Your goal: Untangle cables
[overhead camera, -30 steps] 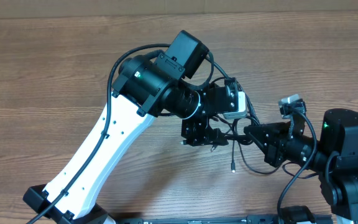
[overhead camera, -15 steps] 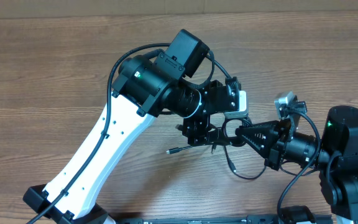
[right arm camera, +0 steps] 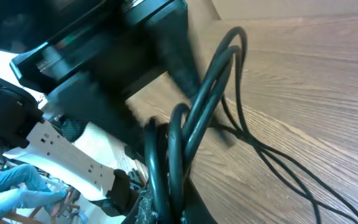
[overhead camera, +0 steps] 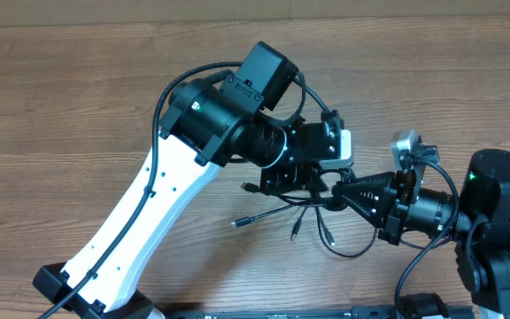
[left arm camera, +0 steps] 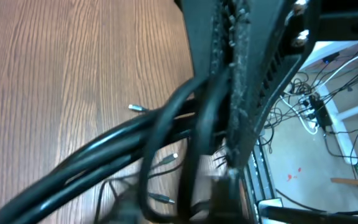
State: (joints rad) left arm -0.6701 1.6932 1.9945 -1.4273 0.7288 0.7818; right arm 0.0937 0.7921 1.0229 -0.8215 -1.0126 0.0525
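Thin black cables [overhead camera: 277, 211] hang in a bundle between my two grippers over the middle of the table. The right gripper [overhead camera: 333, 190] is shut on them; in the right wrist view the cords [right arm camera: 211, 93] rise from between its frayed pads [right arm camera: 160, 202]. The left gripper [overhead camera: 283, 184] sits just to its left, closing round the same bundle, and a plug end [overhead camera: 246, 188] sticks out past it. Loose ends with small plugs [overhead camera: 235, 221] fan down onto the wood. The left wrist view is blurred, with cords [left arm camera: 104, 155] crossing close to the lens and a silvery tip [left arm camera: 138, 108].
The wooden table [overhead camera: 78, 106] stretches left and back. The white left arm [overhead camera: 140, 221] crosses the front left, and the black right arm [overhead camera: 494, 221] stands at the front right. A cable loop [overhead camera: 357, 252] lies near the front edge. Floor wiring [left arm camera: 316, 106] shows beyond the table.
The left gripper's jaws have closed in on the bundle. The cable ends have dropped and fanned out to the left and front. The right gripper has stayed shut.
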